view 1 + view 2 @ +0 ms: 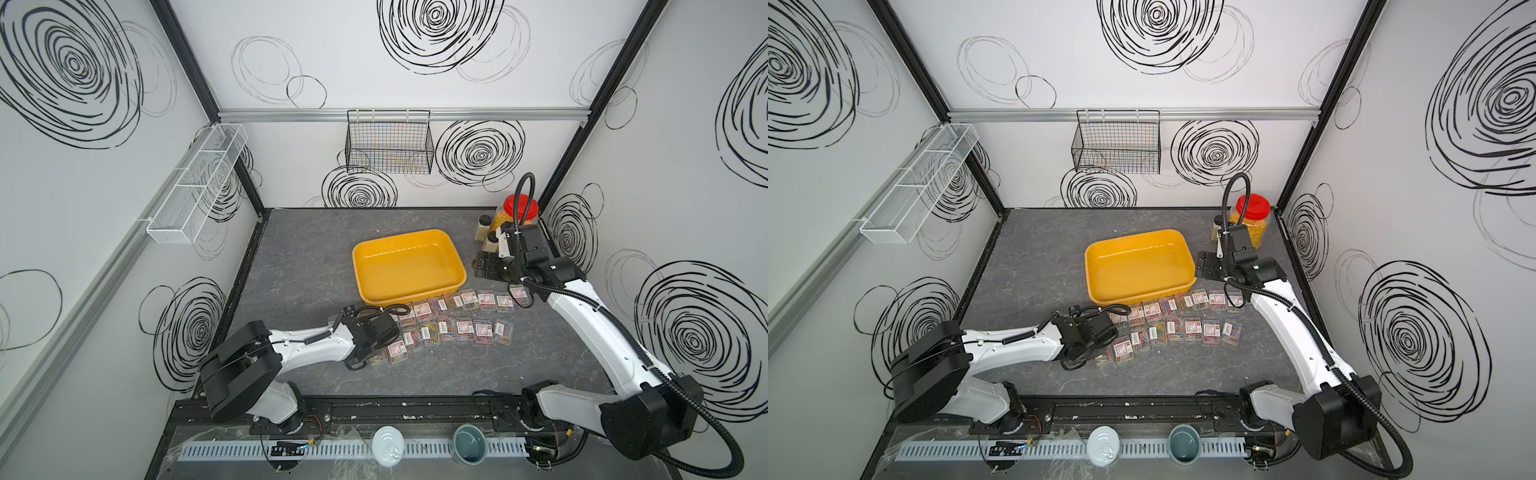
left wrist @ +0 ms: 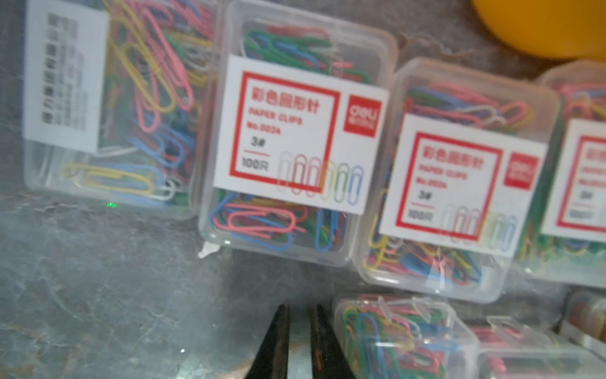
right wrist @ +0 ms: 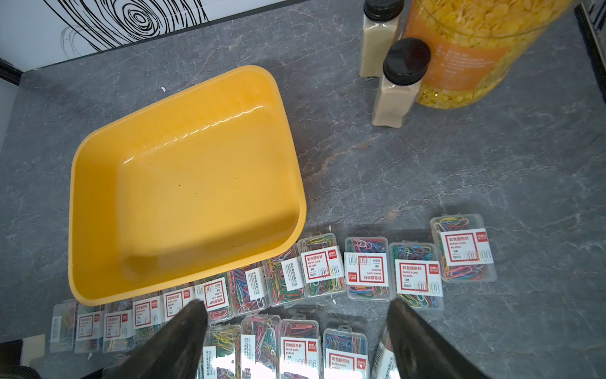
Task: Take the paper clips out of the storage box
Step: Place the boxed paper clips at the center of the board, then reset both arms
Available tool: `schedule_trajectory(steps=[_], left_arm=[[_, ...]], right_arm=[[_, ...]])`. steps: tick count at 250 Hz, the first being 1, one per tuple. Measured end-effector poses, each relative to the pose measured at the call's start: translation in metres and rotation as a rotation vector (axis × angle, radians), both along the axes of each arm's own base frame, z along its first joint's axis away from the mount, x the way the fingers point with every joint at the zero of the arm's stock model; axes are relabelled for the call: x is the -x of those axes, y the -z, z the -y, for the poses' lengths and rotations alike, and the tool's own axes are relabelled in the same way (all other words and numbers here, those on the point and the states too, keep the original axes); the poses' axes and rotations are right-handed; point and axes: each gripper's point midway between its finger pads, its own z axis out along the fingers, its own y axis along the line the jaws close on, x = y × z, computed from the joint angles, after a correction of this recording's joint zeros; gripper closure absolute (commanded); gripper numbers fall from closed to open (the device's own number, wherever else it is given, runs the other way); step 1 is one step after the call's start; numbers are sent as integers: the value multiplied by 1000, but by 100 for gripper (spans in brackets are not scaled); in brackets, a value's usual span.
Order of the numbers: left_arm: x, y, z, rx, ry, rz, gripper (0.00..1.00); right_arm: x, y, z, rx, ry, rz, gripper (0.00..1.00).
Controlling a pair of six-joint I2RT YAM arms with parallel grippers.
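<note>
storage box (image 1: 407,270) empty | left end effector (image 2: 300,310) clenched, paper clips (image 2: 296,157) just ahead | right end effector (image 3: 295,302) released | best: lift straight, no nudging

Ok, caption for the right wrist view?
Storage box empty; paper clips in rows on the table beside it; right hand open.

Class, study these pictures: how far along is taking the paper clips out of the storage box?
Done: storage box empty, paper clips in rows on the table beside it. In hand: nothing; left hand shut empty, right hand open. Left: apparently nothing.
</note>
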Motion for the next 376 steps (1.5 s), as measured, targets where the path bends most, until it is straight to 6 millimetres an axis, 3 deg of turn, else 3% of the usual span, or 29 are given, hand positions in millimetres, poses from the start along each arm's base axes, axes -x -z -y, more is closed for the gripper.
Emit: schedule_trajectory(steps=[98, 109, 140, 168, 209, 242, 259, 273, 298, 316, 353, 376], left_arm=[[5, 0, 3, -10, 21, -7, 75], [5, 0, 3, -11, 19, -8, 71], [5, -14, -2, -19, 20, 10, 47], [-10, -56, 1, 0, 9, 98, 23], [-39, -150, -4, 83, -28, 360, 1], [-55, -210, -52, 80, -134, 576, 1], [-63, -229, -86, 47, -208, 666, 1], [-68, -239, -116, 6, -266, 731, 1], [-75, -239, -156, -72, -322, 800, 1], [-83, -231, -170, -126, -303, 805, 1], [-106, -204, -177, -244, -171, 760, 1], [-125, -176, -190, -294, -131, 695, 1]], right_arm=[[3, 10, 2, 12, 5, -21, 12], [3, 9, 3, 12, 10, -20, 12], [-2, -6, 5, 7, 31, 10, 9], [-9, -41, 6, -24, 56, 94, 5], [-10, -91, 12, -76, 96, 220, 0], [-15, -110, 31, -152, 188, 295, 0], [-20, -105, 44, -220, 268, 324, 0], [-22, -90, 53, -267, 311, 337, 0], [-26, -54, 65, -298, 354, 335, 0], [-28, -36, 71, -279, 352, 343, 0], [-34, -41, 73, -173, 272, 441, 0], [-40, -42, 82, -93, 265, 484, 0]])
